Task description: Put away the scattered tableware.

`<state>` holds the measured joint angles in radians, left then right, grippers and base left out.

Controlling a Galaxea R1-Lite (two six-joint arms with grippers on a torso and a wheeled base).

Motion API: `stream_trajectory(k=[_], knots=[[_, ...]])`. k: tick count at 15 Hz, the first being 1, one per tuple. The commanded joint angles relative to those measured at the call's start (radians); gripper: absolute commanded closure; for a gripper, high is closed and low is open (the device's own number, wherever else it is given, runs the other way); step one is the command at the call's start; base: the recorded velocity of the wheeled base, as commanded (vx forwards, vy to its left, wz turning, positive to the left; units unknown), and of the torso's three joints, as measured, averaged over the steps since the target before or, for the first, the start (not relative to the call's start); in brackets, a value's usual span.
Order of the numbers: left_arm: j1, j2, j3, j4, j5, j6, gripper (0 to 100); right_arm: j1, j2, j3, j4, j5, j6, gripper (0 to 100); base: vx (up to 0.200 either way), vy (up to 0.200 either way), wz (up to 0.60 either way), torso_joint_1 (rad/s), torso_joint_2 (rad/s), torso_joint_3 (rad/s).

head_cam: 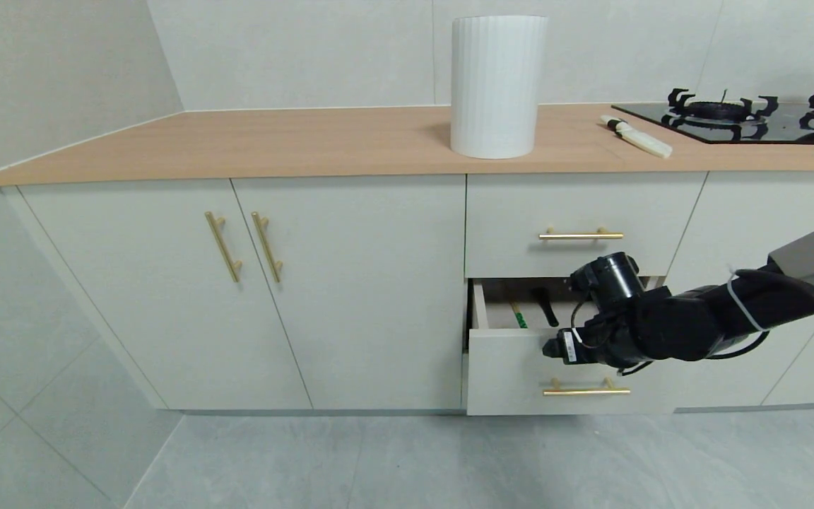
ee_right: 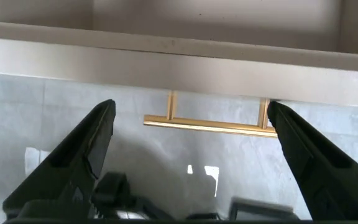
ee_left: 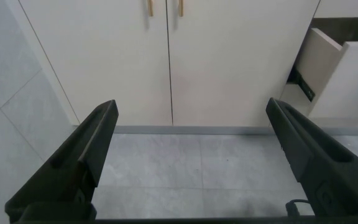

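Head view: the lower drawer (head_cam: 506, 375) stands pulled out, with a green-handled utensil (head_cam: 518, 317) and a black one (head_cam: 545, 305) lying inside. The right gripper (head_cam: 554, 348) hangs at the drawer's front panel, just above its gold handle (head_cam: 586, 390). Up on the bench (head_cam: 273, 141), a pale-handled knife (head_cam: 636, 136) lies between the white ribbed cylinder (head_cam: 497, 85) and the hob (head_cam: 732, 116), well apart from the drawer. That is likely not tableware left to stow. So the drawer can be closed, and the right arm would do best to push straight on the panel to slide it shut. A small white label sits on the gripper, too small to read.

Left wrist view: the left gripper (ee_left: 190, 107) has its fingers spread wide and empty, low over the floor (ee_left: 197, 168) before the cabinet doors (ee_left: 166, 56). The open drawer shows off to one side. I see no writing here.

Right wrist view: the fingers are spread and hold nothing. The gold handle lies between them and beyond their tips, under the drawer's top edge — whether they touch the panel I cannot tell. Nothing legible here either.
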<state>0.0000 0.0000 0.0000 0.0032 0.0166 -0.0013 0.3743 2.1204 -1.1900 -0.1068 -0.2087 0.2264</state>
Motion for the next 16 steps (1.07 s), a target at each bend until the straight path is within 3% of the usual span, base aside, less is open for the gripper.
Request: stream_trajectory(k=[1, 5, 11, 16], knots=[[0.000, 0.000, 0.000, 0.000, 0.000, 0.000, 0, -0.017, 0.065, -0.063, -0.001, 0.000, -0.002, 0, 0.000, 0.000, 0.00, 0.000, 0.00, 0.000], [0.000, 0.000, 0.000, 0.000, 0.000, 0.000, 0, -0.060, 0.150, -0.181, 0.001, -0.001, -0.024, 0, 0.000, 0.000, 0.00, 0.000, 0.00, 0.000], [0.000, 0.000, 0.000, 0.000, 0.000, 0.000, 0, -0.118, 0.207, -0.258, -0.016, 0.000, -0.021, 0, 0.000, 0.000, 0.00, 0.000, 0.00, 0.000], [0.000, 0.000, 0.000, 0.000, 0.000, 0.000, 0, -0.132, 0.270, -0.253, -0.214, -0.003, -0.018, 0, 0.000, 0.000, 0.00, 0.000, 0.00, 0.000]])
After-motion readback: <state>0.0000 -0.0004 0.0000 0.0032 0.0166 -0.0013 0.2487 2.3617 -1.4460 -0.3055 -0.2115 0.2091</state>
